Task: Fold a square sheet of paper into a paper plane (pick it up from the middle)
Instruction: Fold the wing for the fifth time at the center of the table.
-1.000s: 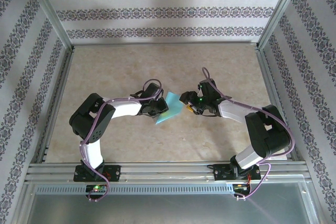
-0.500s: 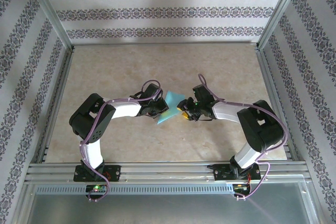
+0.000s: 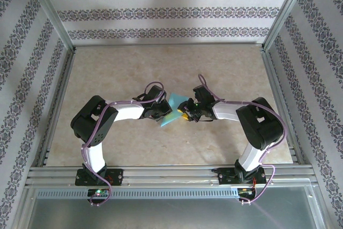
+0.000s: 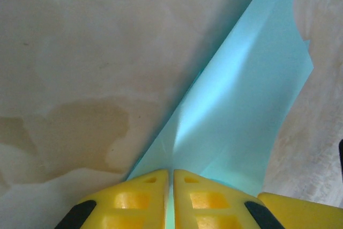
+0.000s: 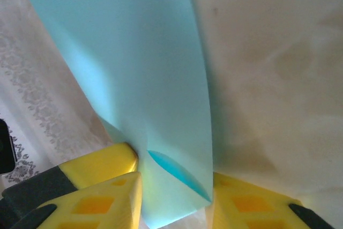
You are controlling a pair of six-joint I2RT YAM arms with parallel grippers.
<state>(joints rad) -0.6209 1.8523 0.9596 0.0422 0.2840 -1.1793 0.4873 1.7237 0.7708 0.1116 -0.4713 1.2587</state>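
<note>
Top view: both arms bent inward, meeting near the middle of the tan table (image 3: 134, 63). The paper plane (image 3: 172, 112), light blue and folded, sits between the two grippers; it runs on a slant, one corner toward the near left, the broader part toward the far right. Left gripper (image 3: 163, 113) at its left edge, right gripper (image 3: 186, 114) at its right edge, the two close together with the paper bridging them. Left wrist view: left gripper (image 4: 171, 178) with yellow fingers (image 4: 142, 199) pressed together, a thin sliver of blue caught in the seam, so it pinches the paper plane (image 4: 241, 105) at its narrow end. From there the sheet fans out toward the upper right, one long crease along it, a second layer showing at the right edge; mottled table (image 4: 80, 52) beyond. Whether the paper touches the table, cannot tell. Right wrist view: right gripper (image 5: 174, 199) with its yellow fingers (image 5: 104, 172) standing apart, the paper plane (image 5: 139, 68) rising out of the gap between them. The left finger lies against the sheet; the right one sits just beside its edge. A small folded flap shows darker blue low down. Whether these jaws actually squeeze the paper, cannot tell. Patterned wall (image 5: 37, 79) at left, table (image 5: 278, 52) at right
</note>
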